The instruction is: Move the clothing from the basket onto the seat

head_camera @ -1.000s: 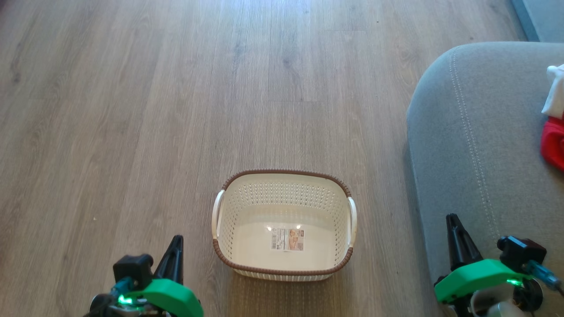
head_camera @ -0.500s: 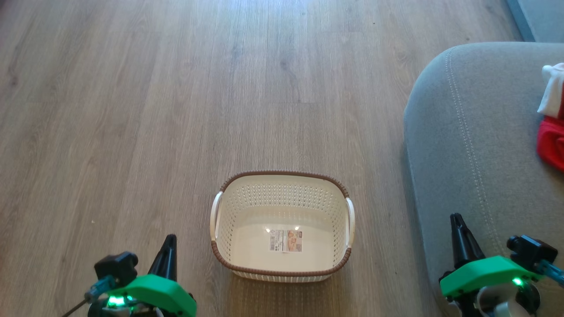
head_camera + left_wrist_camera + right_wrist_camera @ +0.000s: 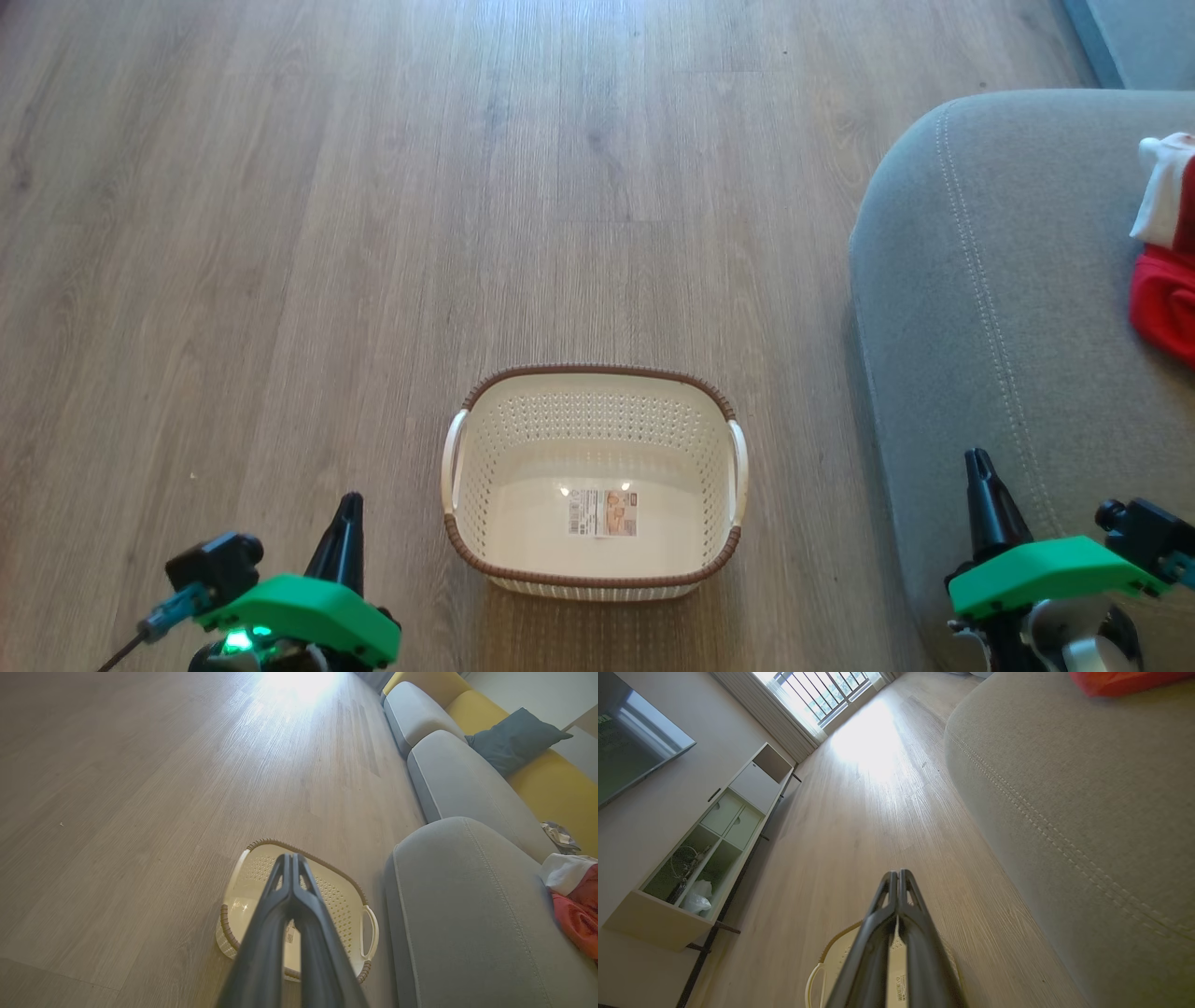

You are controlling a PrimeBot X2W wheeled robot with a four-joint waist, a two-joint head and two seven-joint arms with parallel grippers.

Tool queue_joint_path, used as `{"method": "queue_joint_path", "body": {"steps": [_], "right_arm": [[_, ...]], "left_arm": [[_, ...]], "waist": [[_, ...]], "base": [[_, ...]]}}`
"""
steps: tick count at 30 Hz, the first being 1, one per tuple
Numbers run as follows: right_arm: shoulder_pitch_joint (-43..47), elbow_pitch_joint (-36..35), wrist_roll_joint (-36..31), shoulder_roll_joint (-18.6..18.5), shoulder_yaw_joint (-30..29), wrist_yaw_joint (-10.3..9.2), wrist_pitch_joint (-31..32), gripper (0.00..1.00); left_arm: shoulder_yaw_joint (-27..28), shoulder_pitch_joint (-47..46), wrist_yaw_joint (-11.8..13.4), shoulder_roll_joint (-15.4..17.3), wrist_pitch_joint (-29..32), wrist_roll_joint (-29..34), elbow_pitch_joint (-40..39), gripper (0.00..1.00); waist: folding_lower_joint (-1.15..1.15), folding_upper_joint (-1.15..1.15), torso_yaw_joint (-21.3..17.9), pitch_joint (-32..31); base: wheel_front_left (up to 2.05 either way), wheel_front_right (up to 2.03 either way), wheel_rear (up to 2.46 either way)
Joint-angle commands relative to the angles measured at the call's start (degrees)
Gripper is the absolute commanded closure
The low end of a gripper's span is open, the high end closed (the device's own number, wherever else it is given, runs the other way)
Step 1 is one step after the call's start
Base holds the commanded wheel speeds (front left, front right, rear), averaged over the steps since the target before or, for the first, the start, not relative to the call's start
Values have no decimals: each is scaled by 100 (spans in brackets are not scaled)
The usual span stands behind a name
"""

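Note:
The cream basket (image 3: 595, 571) with a brown rim stands on the wood floor, holding nothing but its label sticker (image 3: 602, 512). It also appears behind my fingers as the basket (image 3: 348, 905) and the basket (image 3: 817, 980). Red and white clothing (image 3: 1164, 252) lies on the grey seat (image 3: 990, 308) at the right edge, seen too as clothing (image 3: 574, 896) and clothing (image 3: 1120, 681). My left gripper (image 3: 348, 509) is shut and empty, low at the left of the basket. My right gripper (image 3: 977, 464) is shut and empty over the seat's front edge.
Further grey cushions (image 3: 448, 774), a yellow backrest (image 3: 551, 784) and a dark pillow (image 3: 514, 742) run along the sofa. A low white cabinet (image 3: 714, 830) stands against the wall under a TV (image 3: 630, 742). Wood floor (image 3: 373, 233) stretches ahead.
Both grippers have shifted slightly in the head view, the left one further left, the right one further right. The picture has shifted slightly. Both stay shut.

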State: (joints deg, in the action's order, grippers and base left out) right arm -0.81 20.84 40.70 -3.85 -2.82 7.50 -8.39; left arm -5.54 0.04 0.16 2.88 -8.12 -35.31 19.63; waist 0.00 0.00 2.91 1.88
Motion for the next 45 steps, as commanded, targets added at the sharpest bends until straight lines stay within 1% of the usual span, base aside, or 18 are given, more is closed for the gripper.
{"method": "queue_joint_path", "body": {"steps": [1,21,45], "right_arm": [[-297,-211,186,11,-3,0,67,100],[-357,-328,1418,32,-96,0,422,100],[-423,-456,2768,56,-197,-1,809,100]], "left_arm": [[138,-307,-44,0,35,-198,-199,100],[404,-386,-223,0,390,-1562,-287,100],[695,-472,-419,0,778,-3057,-385,100]], "waist": [[0,0,-6,-4],[0,0,-77,-45],[0,0,-155,-91]], "base": [[0,0,0],[0,0,0],[0,0,0]]}}
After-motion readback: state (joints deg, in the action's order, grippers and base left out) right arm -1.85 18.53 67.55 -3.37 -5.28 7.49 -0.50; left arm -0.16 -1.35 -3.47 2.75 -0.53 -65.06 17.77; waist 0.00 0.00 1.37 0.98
